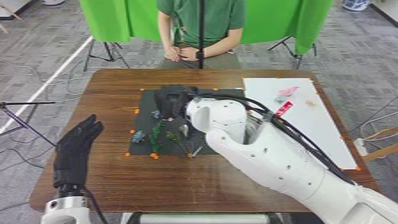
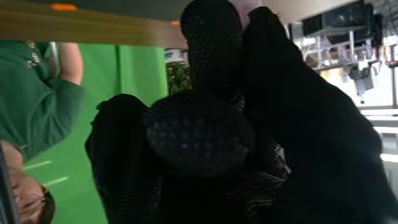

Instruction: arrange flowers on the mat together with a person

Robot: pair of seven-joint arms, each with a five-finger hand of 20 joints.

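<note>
Right hand over the mat near its far left corner; cannot tell if clamped on anything. Blue flower just beside, on the near left side; green sprig nearer the robot, long axis running near to far. Likely calls for aligning with that axis. Much farther from both, left hand, fingers straight, over the table's left edge.
</note>
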